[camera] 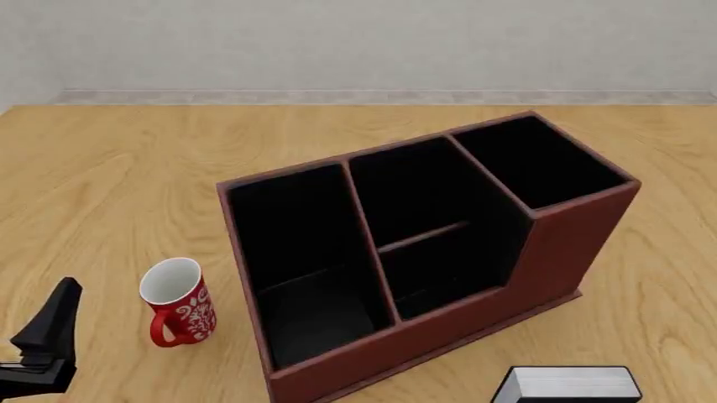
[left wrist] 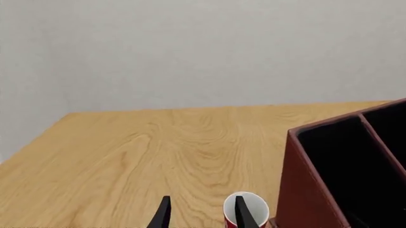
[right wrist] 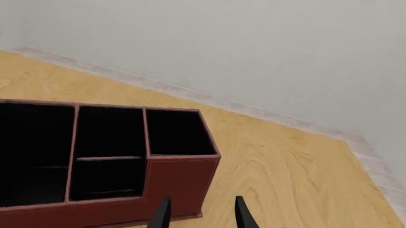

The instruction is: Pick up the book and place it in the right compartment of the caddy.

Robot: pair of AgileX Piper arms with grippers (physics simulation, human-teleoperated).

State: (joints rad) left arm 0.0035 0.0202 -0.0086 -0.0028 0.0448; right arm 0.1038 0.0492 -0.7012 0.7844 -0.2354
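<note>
the book [camera: 568, 385] lies flat on the bench [camera: 112, 168] at the near edge of the front view, just in front of the caddy [camera: 566, 252] on its right side, white page edges facing up toward the camera, partly cut off by the frame. nothing grips it yet.

the right pincer [right wrist: 199, 213] shows only its two dark fingertips, parted with bare wood between them, holding nothing. the left pincer [left wrist: 201, 213] is likewise spread and empty, with the red mug [camera: 177, 300] just beyond it.

the step in hand looks like the reach for the book. the right arm seems the better choice, since the book sits on its side. a good grasp would close across the thickness or the short width, squarely, so the book hangs level. then it should be lifted above the tall wall before moving over the right compartment [camera: 536, 159], and lowered on edge to fit the narrow black-lined section.

the bench is pale wood with a flowing grain. behind it stands a plain grey wall [camera: 358, 42] with a light skirting strip.
</note>
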